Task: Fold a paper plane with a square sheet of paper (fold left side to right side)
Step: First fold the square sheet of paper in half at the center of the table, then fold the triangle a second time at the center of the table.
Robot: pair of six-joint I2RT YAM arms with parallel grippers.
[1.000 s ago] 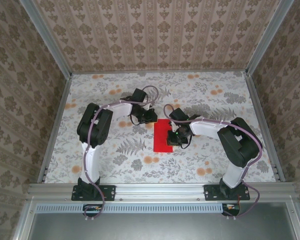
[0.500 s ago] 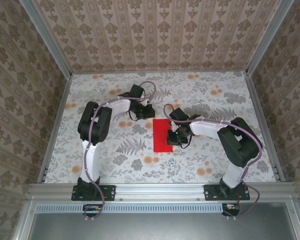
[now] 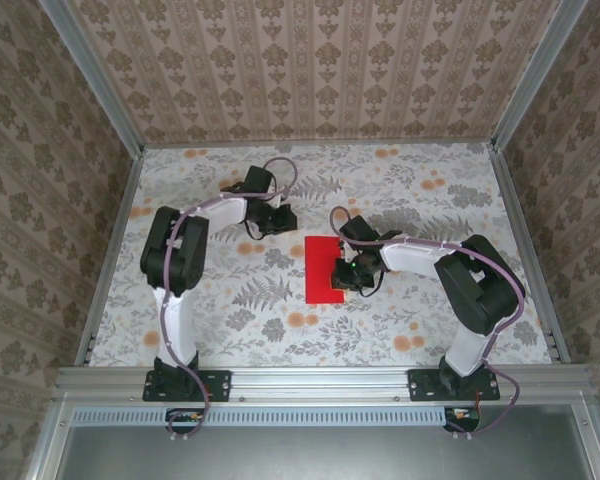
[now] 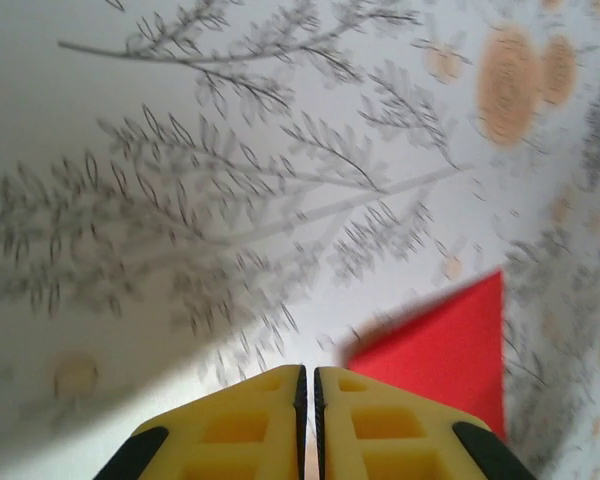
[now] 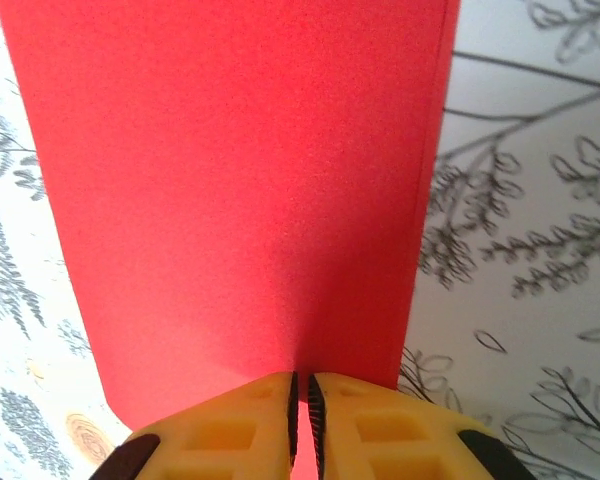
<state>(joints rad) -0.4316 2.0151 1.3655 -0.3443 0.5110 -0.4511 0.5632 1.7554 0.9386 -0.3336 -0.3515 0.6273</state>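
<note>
The square sheet of paper point(image 3: 322, 268) lies on the table as a bright red upright rectangle, folded in half. My right gripper point(image 3: 346, 275) sits at its right edge. In the right wrist view the red sheet point(image 5: 240, 180) stretches ahead of my right gripper point(image 5: 301, 378), whose jaws are almost together with red paper in the thin gap. My left gripper point(image 3: 283, 217) hovers over the table behind and left of the sheet, apart from it. In the left wrist view that gripper point(image 4: 309, 372) is shut on nothing, and a corner of the sheet point(image 4: 450, 345) shows to its right.
The floral tabletop point(image 3: 230, 300) is walled in by patterned panels. A metal rail point(image 3: 320, 378) runs along the near edge by the arm bases. The left arm's elbow point(image 3: 170, 250) stands over the table's left half.
My left gripper has drawn back and to the left, away from the sheet's top edge. The right gripper has stayed at the sheet's right edge, and the sheet has not moved.
</note>
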